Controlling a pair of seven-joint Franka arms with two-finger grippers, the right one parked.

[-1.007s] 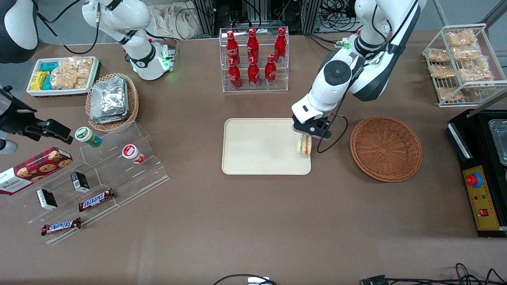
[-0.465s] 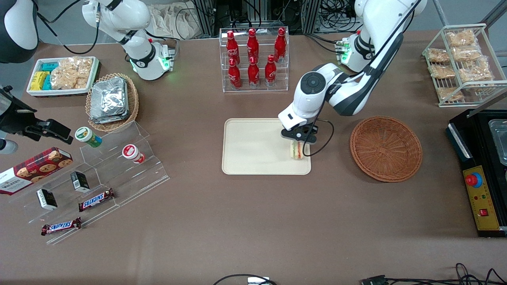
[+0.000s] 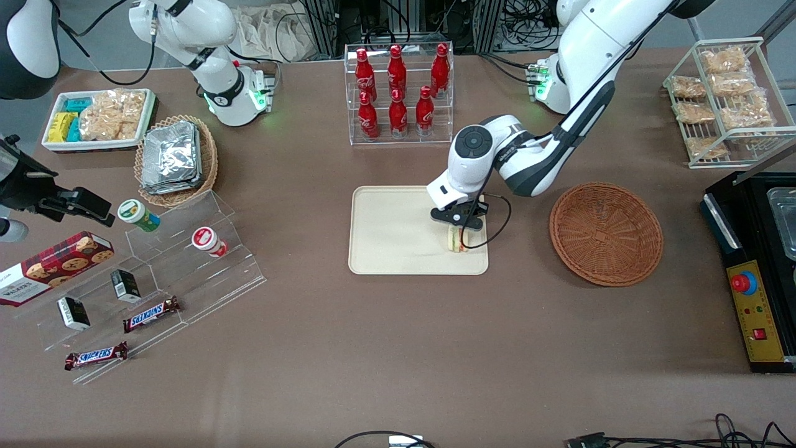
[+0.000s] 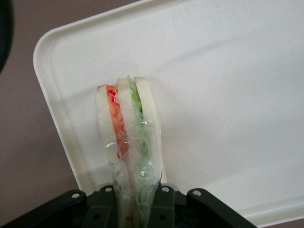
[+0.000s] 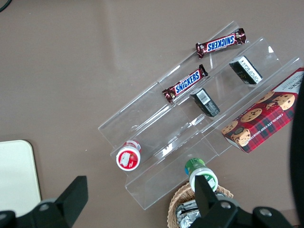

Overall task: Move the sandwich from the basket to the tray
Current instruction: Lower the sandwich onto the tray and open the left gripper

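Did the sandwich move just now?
Yes. The sandwich, held in the pincer, has slid away from the basket and further in over the tray, toward the parked arm's end.

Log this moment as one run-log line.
phase: placing | gripper: shut on sandwich, over tray near the end toward basket | sandwich: on edge, not released | basket: empty

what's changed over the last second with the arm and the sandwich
The tool, shut on the sandwich, has carried it farther in over the tray, away from the basket, and lower. The tray and basket stayed put.
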